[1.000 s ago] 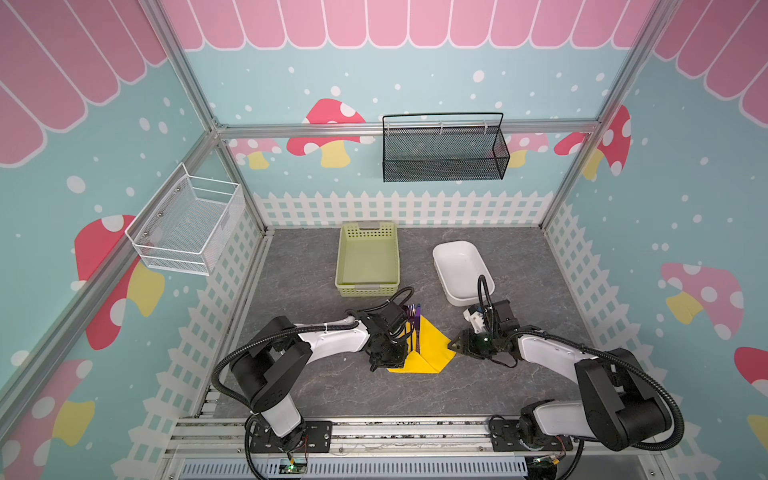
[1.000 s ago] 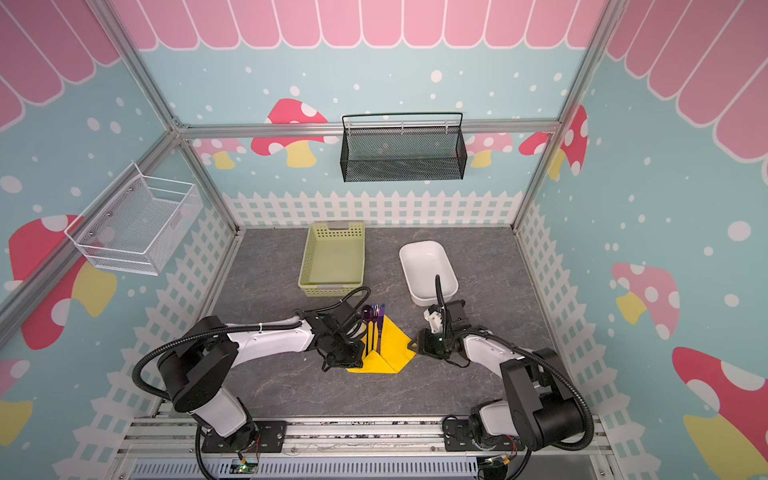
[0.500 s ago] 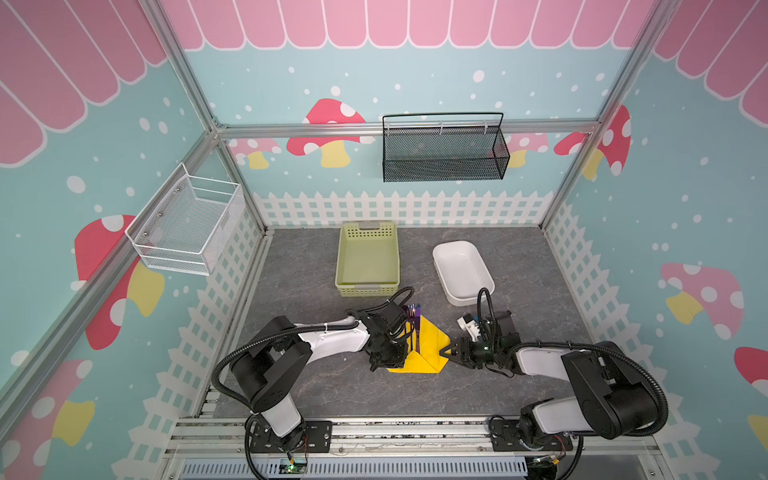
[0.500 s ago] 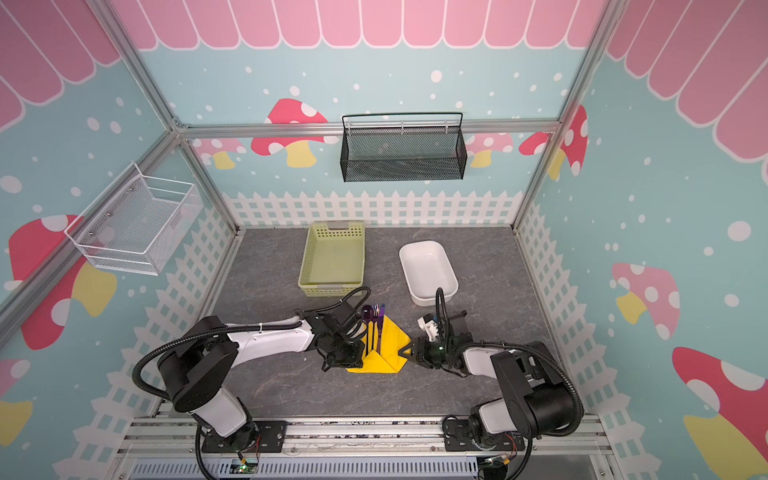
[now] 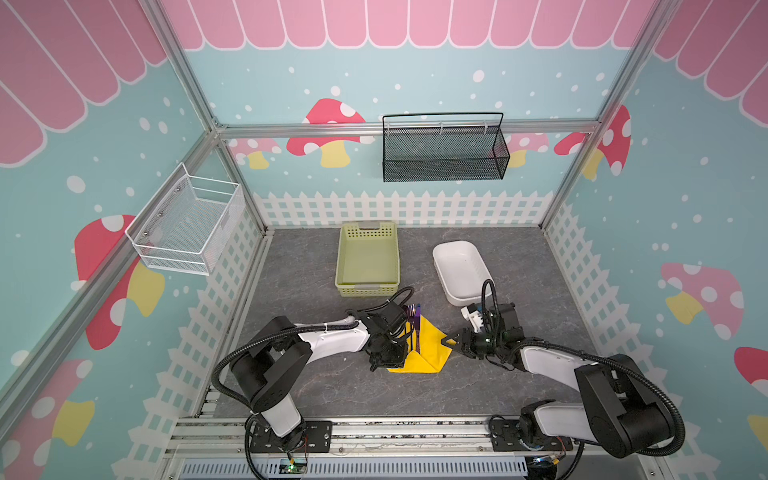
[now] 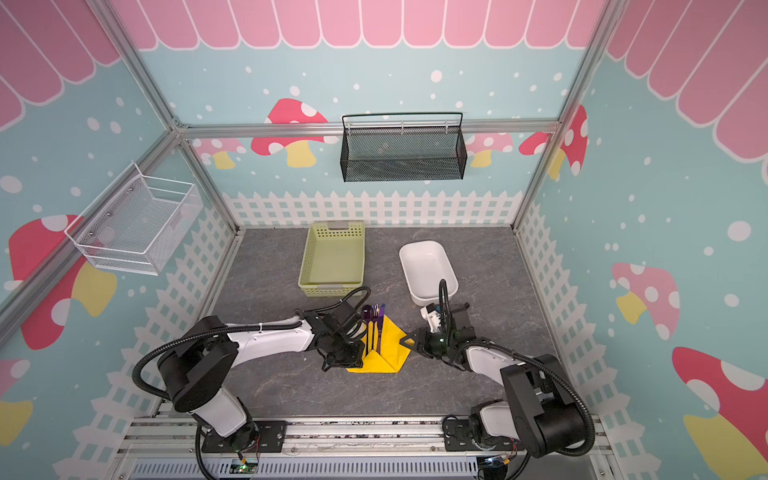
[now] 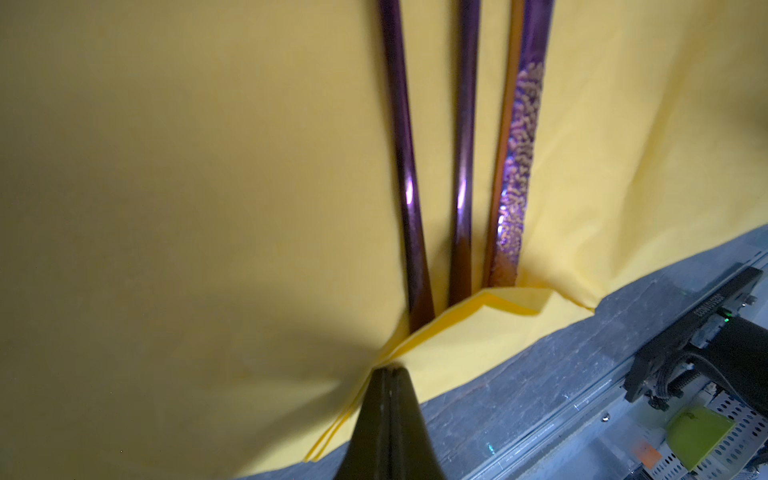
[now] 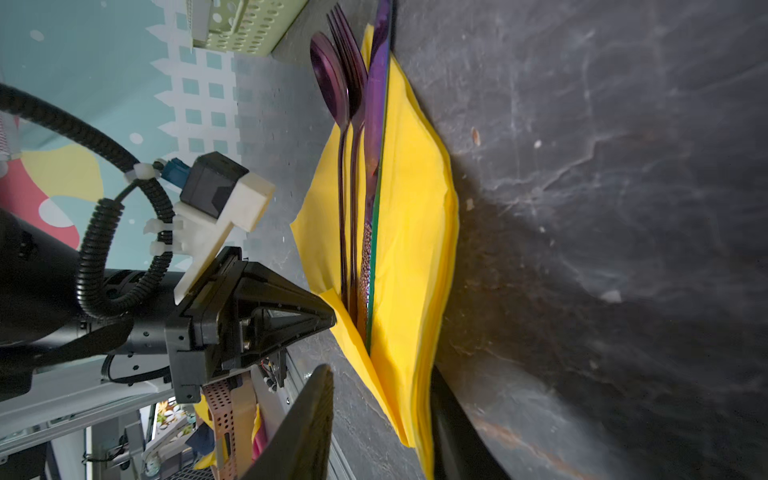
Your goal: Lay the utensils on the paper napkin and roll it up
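The yellow paper napkin (image 5: 430, 353) (image 6: 390, 351) lies on the grey table, partly folded up over the utensils (image 5: 415, 322) (image 6: 375, 318). A purple spoon (image 8: 330, 79), fork (image 8: 349, 54) and flat purple-blue piece (image 8: 376, 104) lie side by side, and their handles (image 7: 461, 145) run under a fold. My left gripper (image 7: 388, 374) (image 5: 409, 353) (image 8: 332, 318) is shut on the napkin's folded edge by the handle ends. My right gripper (image 8: 384, 415) (image 5: 449, 345) (image 6: 409, 343) is open, and its fingers straddle the napkin's right corner.
A pale green basket (image 5: 340, 257) and a white tub (image 5: 440, 266) stand behind the napkin. A black mesh basket (image 5: 442, 151) hangs on the back wall and a white wire basket (image 5: 187, 224) on the left wall. The metal rail (image 5: 374, 432) runs along the front.
My right gripper has moved left to the napkin's right corner, and its jaws have narrowed a little. The left gripper keeps its hold in the same place.
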`<state>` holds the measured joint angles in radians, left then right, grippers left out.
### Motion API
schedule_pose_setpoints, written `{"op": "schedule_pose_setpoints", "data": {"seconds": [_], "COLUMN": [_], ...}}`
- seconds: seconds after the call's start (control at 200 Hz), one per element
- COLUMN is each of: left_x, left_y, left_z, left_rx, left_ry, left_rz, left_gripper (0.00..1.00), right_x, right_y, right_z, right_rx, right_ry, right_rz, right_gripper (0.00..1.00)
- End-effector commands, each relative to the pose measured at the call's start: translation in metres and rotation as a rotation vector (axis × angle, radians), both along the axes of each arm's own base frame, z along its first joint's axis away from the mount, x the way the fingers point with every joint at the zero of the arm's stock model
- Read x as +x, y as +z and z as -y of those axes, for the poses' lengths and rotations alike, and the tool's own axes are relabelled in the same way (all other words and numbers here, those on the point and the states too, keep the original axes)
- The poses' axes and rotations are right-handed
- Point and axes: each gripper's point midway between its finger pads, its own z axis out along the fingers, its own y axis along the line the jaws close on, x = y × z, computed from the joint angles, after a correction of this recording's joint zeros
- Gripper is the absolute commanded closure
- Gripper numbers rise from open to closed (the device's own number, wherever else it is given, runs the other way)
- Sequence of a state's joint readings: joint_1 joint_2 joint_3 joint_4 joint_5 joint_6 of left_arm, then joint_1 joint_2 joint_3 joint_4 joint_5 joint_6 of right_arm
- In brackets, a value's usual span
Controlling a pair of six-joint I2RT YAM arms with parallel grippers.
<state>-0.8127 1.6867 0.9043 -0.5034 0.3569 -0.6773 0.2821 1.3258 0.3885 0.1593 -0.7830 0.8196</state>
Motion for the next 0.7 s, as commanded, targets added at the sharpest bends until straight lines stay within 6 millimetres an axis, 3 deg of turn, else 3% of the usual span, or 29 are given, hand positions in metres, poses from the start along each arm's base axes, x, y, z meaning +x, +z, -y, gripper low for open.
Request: {"op": "schedule_pose_setpoints", "data": {"seconds": [0.0, 0.29, 0.695], "left_x": [0.007, 0.005, 0.016], "left_y": [0.013, 0.030, 0.033], "left_z": [0.009, 0.028, 0.047], "left_rx": [-0.037, -0.105, -0.131], "left_ry": [0.002, -0.019, -0.013], "left_rz": [0.017, 0.001, 0.009], "left_gripper": [0.94, 0.92, 0.93], "right_x": [-0.004, -0.003, -0.003], "right_y": [-0.013, -0.008, -0.003], "right_z": [0.009, 0.008, 0.012], "right_rx": [-0.081, -0.075, -0.119], "right_ry": [0.001, 0.001, 0.014], "right_rz": [-0.027, -0.020, -0.009], "right_gripper": [0.64, 0.70, 0.78]}}
